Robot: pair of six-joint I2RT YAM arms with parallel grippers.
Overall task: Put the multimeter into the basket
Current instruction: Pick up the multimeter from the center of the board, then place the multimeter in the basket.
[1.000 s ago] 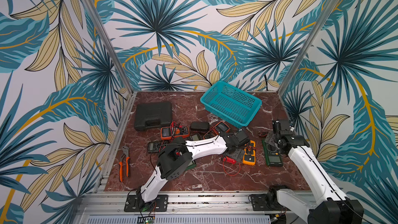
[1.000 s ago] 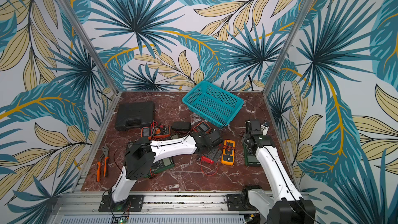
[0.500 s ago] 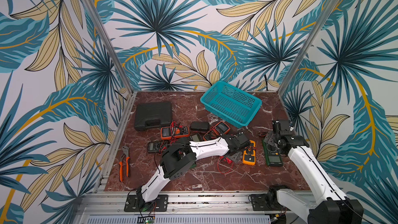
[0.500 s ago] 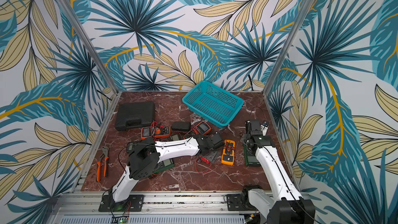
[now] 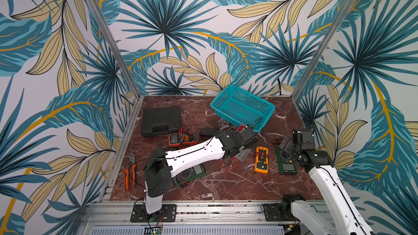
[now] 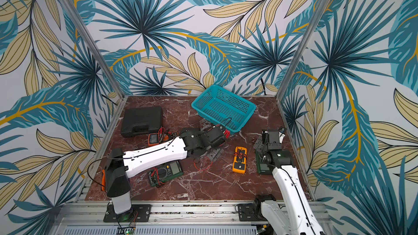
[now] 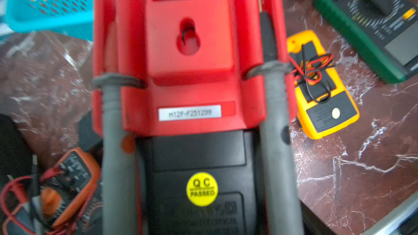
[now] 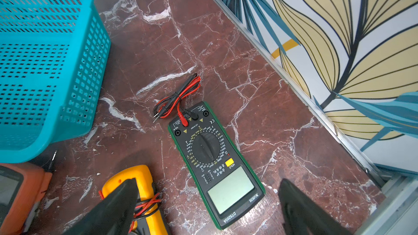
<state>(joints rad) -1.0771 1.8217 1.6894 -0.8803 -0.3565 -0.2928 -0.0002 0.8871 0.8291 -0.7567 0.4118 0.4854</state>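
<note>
Red-veined marble table, palm-leaf walls on three sides, and we're mid-carry. Our left fingers are clamped on the red multimeter. The left wrist view shows its back filling the lens, probes clipped down both sides, with the table blurred beyond it, so we judge it's up off the surface. In both top views it sits right at the near corner of the basket, just short of the rim and not over it yet.

So the pick looks done and the carry is nearly there. What's left is to clear that rim, come down inside and let go. As far as we can see the basket holds nothing, just bare mesh floor.

Now the edges. That near wall is the one to clear, and a black lead arcs up over the corner; we'd say it could catch on the rim or the mesh. The back wall stands close behind the basket, so there's little room to overshoot.

Over on the other side, our right fingers are spread wide and empty, hovering above the green multimeter with the yellow multimeter just beside it. They stand near the basket but apart from it, out of our lane. An orange multimeter lies by the basket's near side, under the path, and the black case lies well clear of it.
</note>
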